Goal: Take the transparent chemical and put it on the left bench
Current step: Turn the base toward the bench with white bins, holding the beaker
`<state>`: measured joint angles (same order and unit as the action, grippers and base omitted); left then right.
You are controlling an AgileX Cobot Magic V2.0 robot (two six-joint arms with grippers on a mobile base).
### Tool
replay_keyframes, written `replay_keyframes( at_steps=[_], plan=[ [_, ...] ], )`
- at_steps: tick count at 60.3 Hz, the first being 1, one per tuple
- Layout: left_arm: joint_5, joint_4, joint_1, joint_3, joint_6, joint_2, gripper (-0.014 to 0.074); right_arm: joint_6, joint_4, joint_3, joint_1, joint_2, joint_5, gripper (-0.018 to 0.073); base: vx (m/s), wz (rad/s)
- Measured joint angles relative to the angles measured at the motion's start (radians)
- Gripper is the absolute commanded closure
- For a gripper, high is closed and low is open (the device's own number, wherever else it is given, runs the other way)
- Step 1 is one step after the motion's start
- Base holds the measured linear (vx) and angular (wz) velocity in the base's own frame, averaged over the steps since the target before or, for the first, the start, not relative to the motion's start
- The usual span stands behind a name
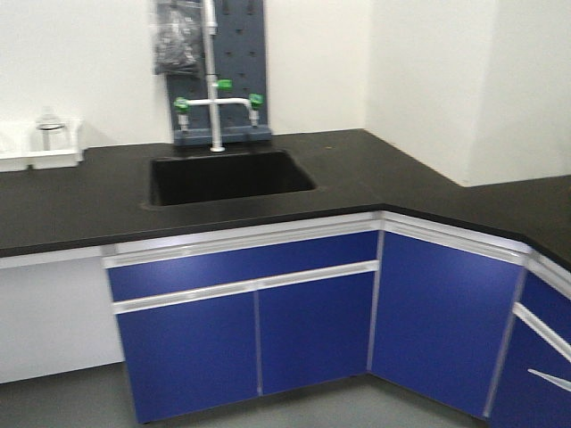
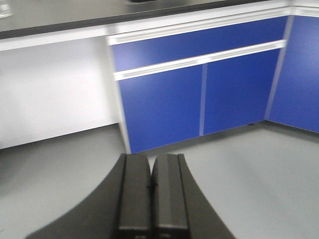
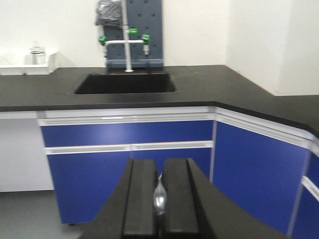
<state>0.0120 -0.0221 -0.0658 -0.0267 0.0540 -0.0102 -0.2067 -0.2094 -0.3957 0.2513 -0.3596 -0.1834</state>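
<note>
Left gripper (image 2: 150, 160) shut and empty, right gripper (image 3: 159, 165) nipped on a clear sliver (image 3: 159, 196), likely the transparent chemical, so carry it to the left bench

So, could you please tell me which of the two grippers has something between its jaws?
The right gripper: a clear sliver sits in the slit between its jaws. The left gripper has its jaws pressed together, nothing between.
</note>
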Motion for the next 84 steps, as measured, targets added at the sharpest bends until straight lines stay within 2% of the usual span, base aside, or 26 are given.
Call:
replay_keyframes(
  at_steps=[44, 84],
  plan=[
    [0.000, 0.000, 0.000, 0.000, 0.000, 0.000, 0.0600, 0.000, 0.000, 0.000, 0.000, 0.000, 0.000, 0.0562, 0.19, 0.69],
    [0.000, 0.000, 0.000, 0.000, 0.000, 0.000, 0.0600, 0.000, 0.000, 0.000, 0.000, 0.000, 0.000, 0.0562, 0.36, 0.39]
  ],
)
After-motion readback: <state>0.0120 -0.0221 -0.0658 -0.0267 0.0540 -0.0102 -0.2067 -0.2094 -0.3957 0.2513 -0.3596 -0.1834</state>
